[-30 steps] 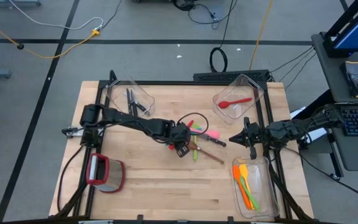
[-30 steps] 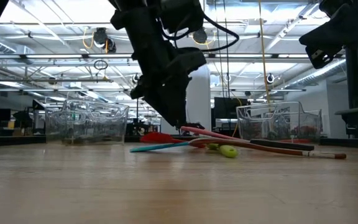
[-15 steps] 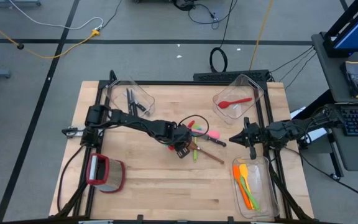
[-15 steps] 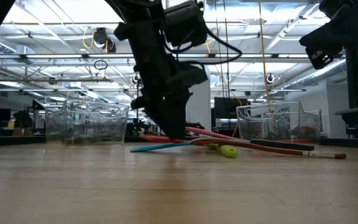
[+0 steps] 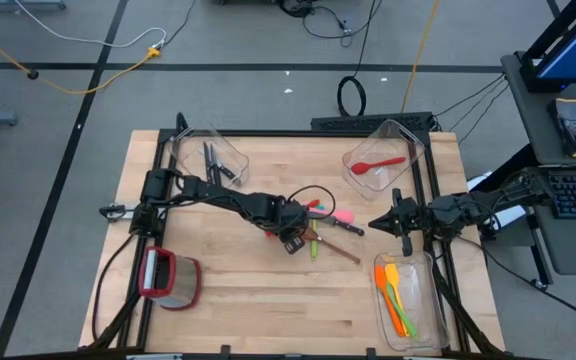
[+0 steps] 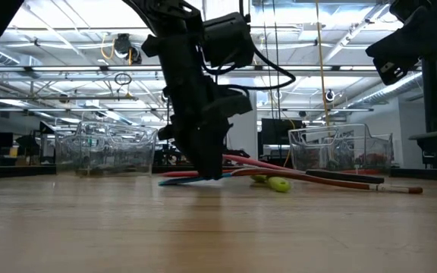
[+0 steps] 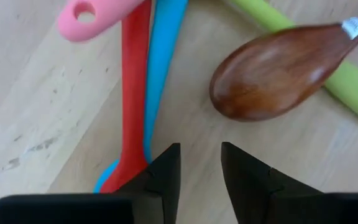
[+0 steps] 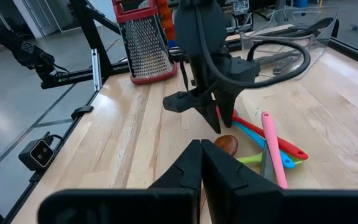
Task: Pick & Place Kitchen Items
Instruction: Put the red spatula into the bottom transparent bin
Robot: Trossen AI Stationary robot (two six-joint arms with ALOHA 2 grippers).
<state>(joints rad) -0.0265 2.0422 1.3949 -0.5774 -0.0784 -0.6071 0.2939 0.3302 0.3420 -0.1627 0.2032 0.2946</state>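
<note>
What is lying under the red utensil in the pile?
A blue utensil lies under the red utensil, running alongside it. Its lower end is covered by the red one and the left claw.

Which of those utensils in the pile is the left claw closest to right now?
The red utensil. The left gripper is down at the table with one finger right beside its handle; the blue one lies just beyond it, and the wooden spoon sits farther off.

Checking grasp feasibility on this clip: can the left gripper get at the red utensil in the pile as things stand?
Probably yes. The left gripper is down at the table with its fingers slightly apart, and the red utensil lies just beside one fingertip. The blue utensil lies tight against it, so both may get pinched.
</note>
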